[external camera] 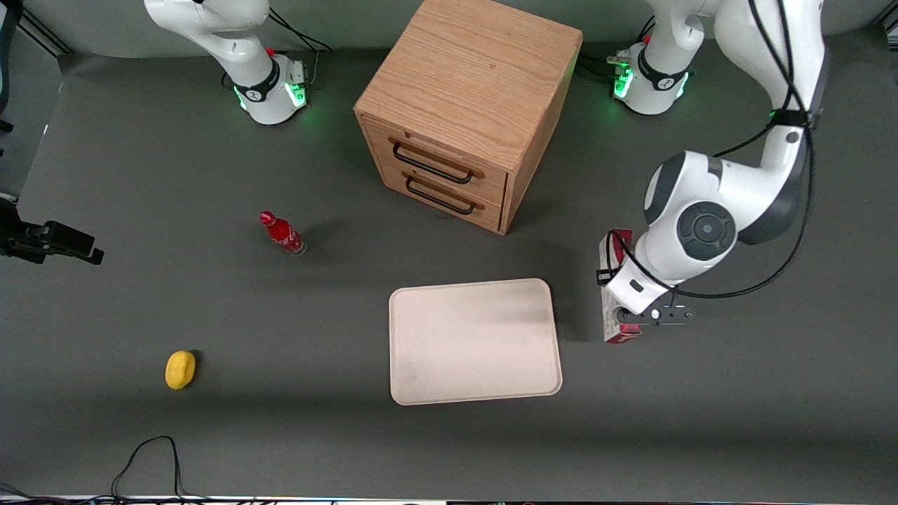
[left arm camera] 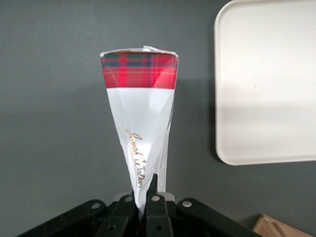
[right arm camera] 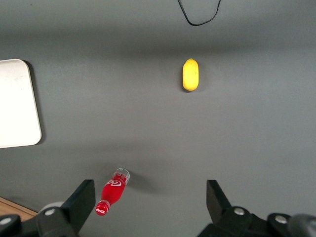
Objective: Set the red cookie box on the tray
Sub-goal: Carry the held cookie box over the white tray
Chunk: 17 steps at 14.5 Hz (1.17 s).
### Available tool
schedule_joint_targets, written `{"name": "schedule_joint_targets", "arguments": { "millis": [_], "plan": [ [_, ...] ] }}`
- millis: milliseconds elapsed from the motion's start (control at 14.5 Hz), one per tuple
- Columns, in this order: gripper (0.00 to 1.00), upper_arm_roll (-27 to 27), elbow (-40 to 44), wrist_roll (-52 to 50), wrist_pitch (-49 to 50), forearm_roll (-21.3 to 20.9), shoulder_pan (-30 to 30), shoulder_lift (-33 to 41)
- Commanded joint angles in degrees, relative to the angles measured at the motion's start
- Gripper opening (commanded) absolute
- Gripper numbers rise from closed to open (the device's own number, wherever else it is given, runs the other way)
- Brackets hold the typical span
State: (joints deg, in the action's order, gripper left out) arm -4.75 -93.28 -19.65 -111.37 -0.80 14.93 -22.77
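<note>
The red cookie box (external camera: 620,337) is held on edge beside the cream-white tray (external camera: 473,341), toward the working arm's end of the table. The left wrist view shows its tartan red end and white wedge (left arm camera: 140,98). My left gripper (external camera: 626,315) is shut on the box's narrow white end, the fingers (left arm camera: 160,210) pinching it from both sides. The tray (left arm camera: 266,79) lies flat with nothing on it, a short gap from the box. I cannot tell whether the box touches the table.
A wooden two-drawer cabinet (external camera: 463,112) stands farther from the front camera than the tray; its corner shows in the left wrist view (left arm camera: 281,227). A small red bottle (external camera: 283,233) and a yellow oval object (external camera: 180,369) lie toward the parked arm's end. A black cable (external camera: 151,456) loops at the table's near edge.
</note>
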Motion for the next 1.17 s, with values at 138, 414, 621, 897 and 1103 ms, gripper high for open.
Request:
{"name": "schedule_joint_targets", "arguments": {
  "millis": [138, 414, 621, 897, 1103],
  "plan": [
    [0.0, 0.7, 22.2, -1.7, 8.7, 2.9, 4.5, -12.8],
    [0.0, 0.9, 35.1, -3.8, 8.4, 4.7, 8.9, -23.2],
    [0.0, 2.7, 37.4, -10.2, 4.4, 4.6, 12.6, -28.5],
    [0.0, 4.0, 36.6, -13.3, 2.7, 4.0, 13.1, -31.5],
    [0.1, 4.4, 33.3, -13.3, -2.9, 4.0, 13.0, -31.2]
  ]
}}
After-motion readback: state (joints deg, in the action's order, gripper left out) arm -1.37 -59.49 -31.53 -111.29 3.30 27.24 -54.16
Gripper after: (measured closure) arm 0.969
